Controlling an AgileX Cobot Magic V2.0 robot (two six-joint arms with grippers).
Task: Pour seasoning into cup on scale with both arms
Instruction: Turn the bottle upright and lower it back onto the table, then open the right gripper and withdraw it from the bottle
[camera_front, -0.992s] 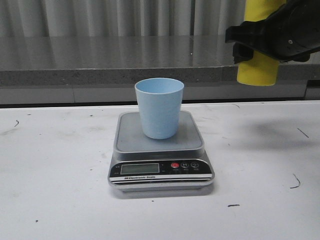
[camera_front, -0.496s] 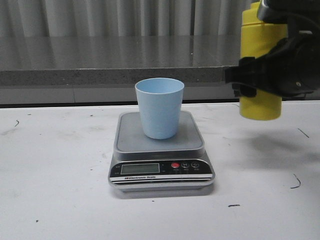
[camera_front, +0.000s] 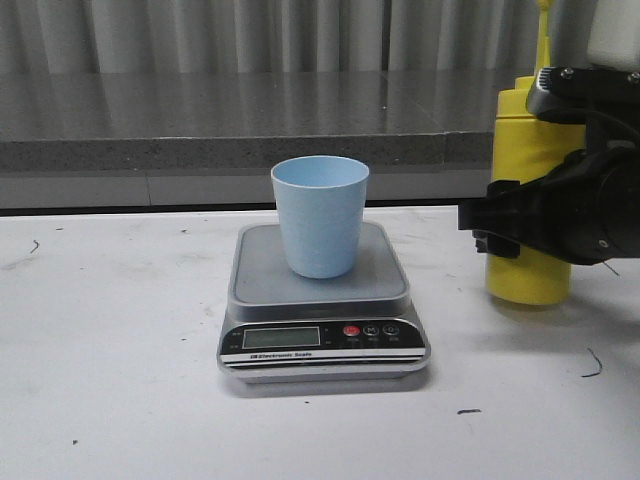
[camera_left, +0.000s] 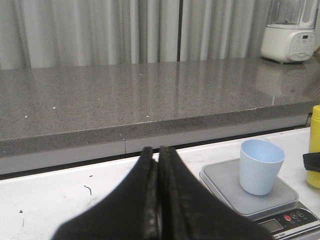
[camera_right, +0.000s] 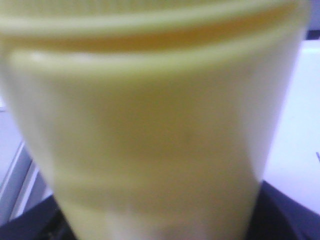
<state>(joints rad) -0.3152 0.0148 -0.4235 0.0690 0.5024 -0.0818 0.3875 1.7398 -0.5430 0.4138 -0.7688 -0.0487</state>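
Observation:
The pale blue cup (camera_front: 320, 215) stands upright on the steel platform of the silver-grey scale (camera_front: 322, 335) at mid table. The yellow seasoning bottle (camera_front: 522, 135) stands upright right of the scale, its base down at the table surface. My right gripper (camera_front: 532, 226) is shut around its middle. The bottle fills the right wrist view (camera_right: 150, 125). My left gripper (camera_left: 159, 156) is out of the front view; in the left wrist view its fingers are pressed together, empty, left of the cup (camera_left: 261, 166) and the scale (camera_left: 231, 181).
A grey stone counter (camera_front: 230, 110) runs along the back with curtains behind. A white blender base (camera_left: 290, 37) sits on that counter at the far right. The white table (camera_front: 120, 350) has small dark marks.
My right gripper has brought the bottle down from high at the upper right to the table surface beside the scale. The cup and scale have not moved.

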